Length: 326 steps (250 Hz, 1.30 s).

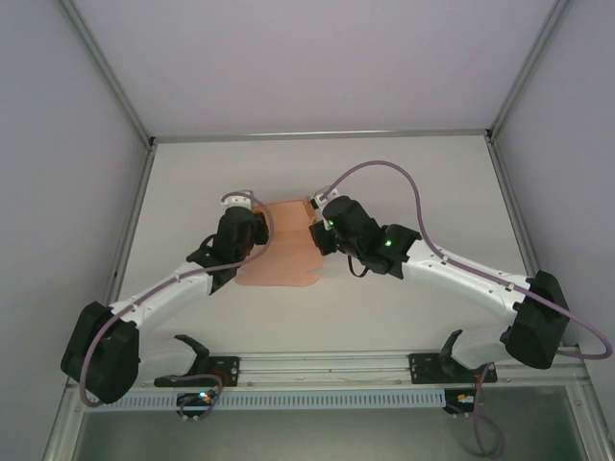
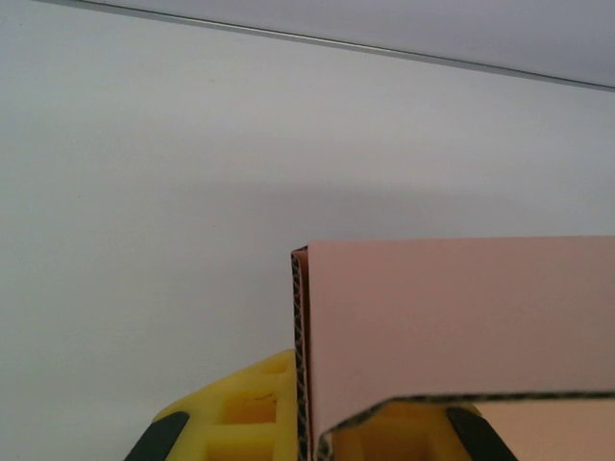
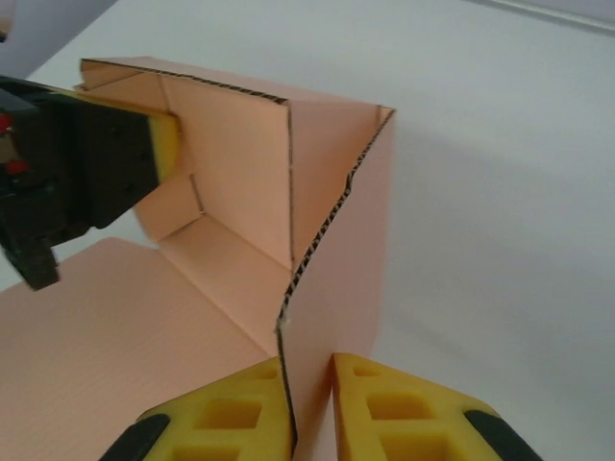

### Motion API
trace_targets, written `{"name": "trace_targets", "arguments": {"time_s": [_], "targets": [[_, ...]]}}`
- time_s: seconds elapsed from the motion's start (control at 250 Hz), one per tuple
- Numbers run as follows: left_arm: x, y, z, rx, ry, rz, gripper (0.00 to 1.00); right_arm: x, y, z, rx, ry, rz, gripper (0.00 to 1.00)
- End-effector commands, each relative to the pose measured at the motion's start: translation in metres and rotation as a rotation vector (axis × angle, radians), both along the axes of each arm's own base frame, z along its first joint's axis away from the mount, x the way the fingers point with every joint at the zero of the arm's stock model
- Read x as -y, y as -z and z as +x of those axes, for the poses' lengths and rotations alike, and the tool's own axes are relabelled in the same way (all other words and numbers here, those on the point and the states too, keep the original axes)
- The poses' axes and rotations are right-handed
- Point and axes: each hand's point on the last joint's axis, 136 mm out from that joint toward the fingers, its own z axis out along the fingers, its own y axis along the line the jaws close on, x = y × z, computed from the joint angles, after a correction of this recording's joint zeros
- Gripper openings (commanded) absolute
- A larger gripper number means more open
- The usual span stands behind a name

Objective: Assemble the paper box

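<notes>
I'm watching a white counter (image 1: 432,182) that is taking light evenly, with soft shadows lying across its middle. Pale grey walls (image 1: 317,58) are closing it in along the far edge and both side edges, and a metal post (image 1: 110,72) is rising from the far left corner. Along the near edge a silver rail (image 1: 317,363) is running left to right, carrying a black hook (image 1: 192,351) near its left end and a second hook (image 1: 450,348) near its right. A slotted white strip (image 1: 327,399) is sitting just beyond the rail.

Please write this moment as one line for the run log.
task: assemble paper box | left gripper: shut on its left wall | right gripper: opening at its right wall | large flap: flat on table
</notes>
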Motion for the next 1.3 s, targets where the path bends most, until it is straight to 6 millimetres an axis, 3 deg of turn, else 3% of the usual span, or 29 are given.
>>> {"name": "trace_targets", "arguments": {"time_s": [0.0,0.148,0.319,0.419,0.495,0.599,0.851,0.982,1.09,1.298], "targets": [[0.012,-0.010,0.003,0.015,0.032,-0.020,0.00,-0.027,-0.017,-0.006,-0.006,-0.079,0.146,0.23],[0.017,-0.012,0.002,0.028,0.061,-0.032,0.00,-0.035,-0.023,-0.008,-0.004,-0.130,0.189,0.30],[0.021,-0.013,0.000,0.054,0.101,-0.034,0.00,-0.042,-0.029,-0.016,-0.035,-0.211,0.260,0.47],[0.022,-0.015,-0.003,0.073,0.128,-0.051,0.00,-0.013,-0.035,-0.009,-0.013,-0.135,0.230,0.53],[0.021,-0.017,-0.006,0.087,0.148,-0.062,0.00,0.011,-0.040,-0.008,0.021,-0.100,0.189,0.71],[0.021,-0.020,-0.010,0.117,0.179,-0.081,0.00,0.041,-0.042,-0.010,0.046,-0.091,0.170,0.85],[0.022,-0.023,-0.012,0.132,0.211,-0.087,0.00,0.115,-0.042,-0.002,0.075,0.016,0.248,0.94],[0.025,-0.024,-0.012,0.131,0.223,-0.095,0.00,0.141,-0.023,0.010,-0.013,0.086,0.260,0.97],[0.024,-0.025,-0.012,0.130,0.221,-0.096,0.00,0.137,-0.002,0.018,-0.082,0.071,0.250,0.95],[0.024,-0.026,-0.010,0.128,0.213,-0.091,0.00,0.087,0.010,0.008,-0.217,-0.211,0.380,0.76]]}}
